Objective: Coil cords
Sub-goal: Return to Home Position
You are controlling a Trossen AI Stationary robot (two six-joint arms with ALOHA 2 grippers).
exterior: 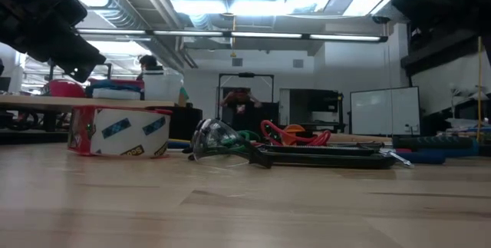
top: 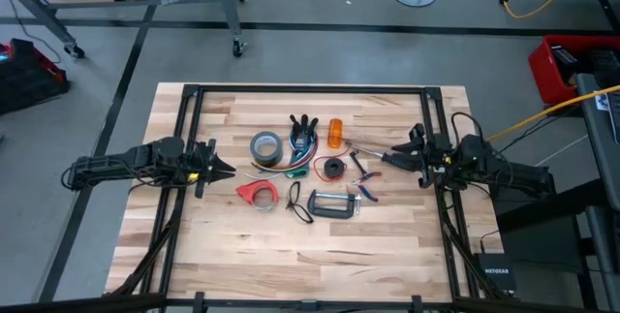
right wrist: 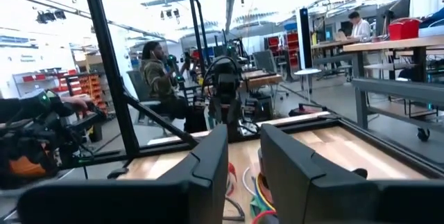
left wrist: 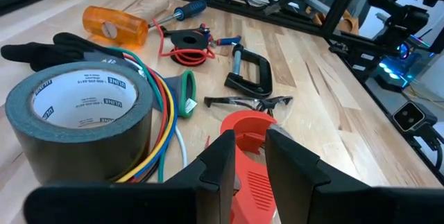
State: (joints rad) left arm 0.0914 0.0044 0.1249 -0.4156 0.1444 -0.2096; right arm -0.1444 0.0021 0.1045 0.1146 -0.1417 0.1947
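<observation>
Left gripper (top: 221, 168) hangs over the left part of the tabletop (top: 242, 255), pointing right toward the clutter in the middle. Its two fingers stand a little apart with nothing between them. Just right of it lies the grey roll of tape (top: 265, 146), flat on its side. Nearer than the roll is the red tape dispenser (top: 257, 192), which the left wrist view shows straight ahead of the fingers.

The cords (top: 302, 153) lie at the middle of the tabletop, touching the right side of the tape roll. They are a loose bunch of red, green, blue and yellow strands that curve around the roll's near side. The fingers of a black glove fan out at the far end of the bunch. Neither gripper touches them.

Nearer than the cords, a pair of clear safety glasses (top: 296, 203) rests beside a dark C-clamp (top: 332, 203). Just right of the cords sits a black spool with red wire coiled around it (top: 332, 169). Beyond it, farther away, lies an orange cylinder. Blue-handled pliers (top: 366, 192) lie right of the clamp.

Right gripper (top: 392, 156) is over the right part of the tabletop, pointing left, near the pliers and apart from the cords. Its fingers are also slightly parted and hold nothing.
</observation>
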